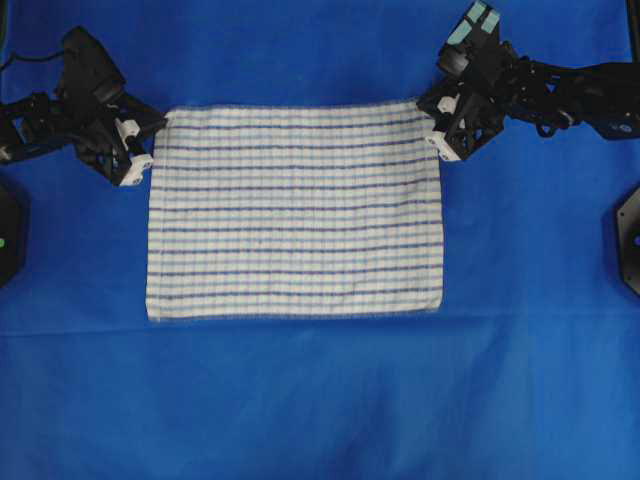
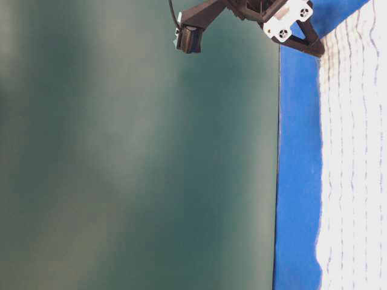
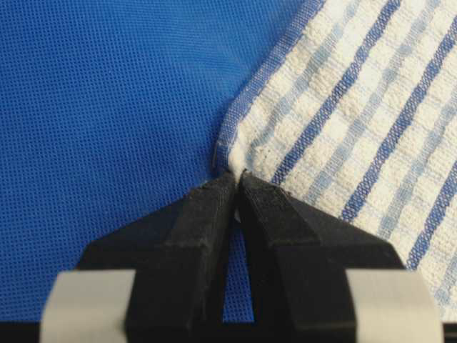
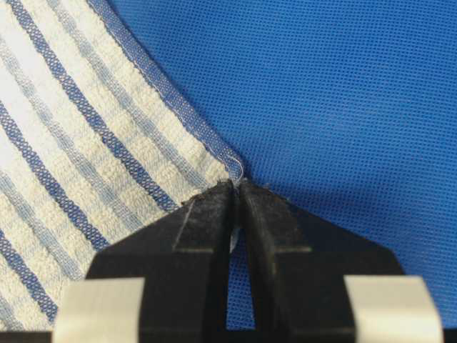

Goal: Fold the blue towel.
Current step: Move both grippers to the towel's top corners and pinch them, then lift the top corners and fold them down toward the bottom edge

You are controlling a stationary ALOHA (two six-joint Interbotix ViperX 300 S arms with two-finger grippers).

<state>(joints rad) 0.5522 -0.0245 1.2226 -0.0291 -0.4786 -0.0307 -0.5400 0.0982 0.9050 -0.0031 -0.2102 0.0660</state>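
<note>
The blue towel (image 1: 296, 212) lies flat and spread out on the blue-covered desk (image 1: 320, 400) (stripes running across). My left gripper (image 1: 143, 153) pinches its far left corner, and my right gripper (image 1: 437, 122) pinches the far right one.

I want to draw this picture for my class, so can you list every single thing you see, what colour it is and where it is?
blue towel: one, white with dark-blue and light-blue stripes, spread flat in the middle of the table.
table covering: one, plain blue, under the towel and all around it.
dark objects: two, black, at the table's left and right edges, only partly in view.
left hand: one, black, shut on the towel's far left corner.
right hand: one, black, shut on the towel's far right corner.
</note>
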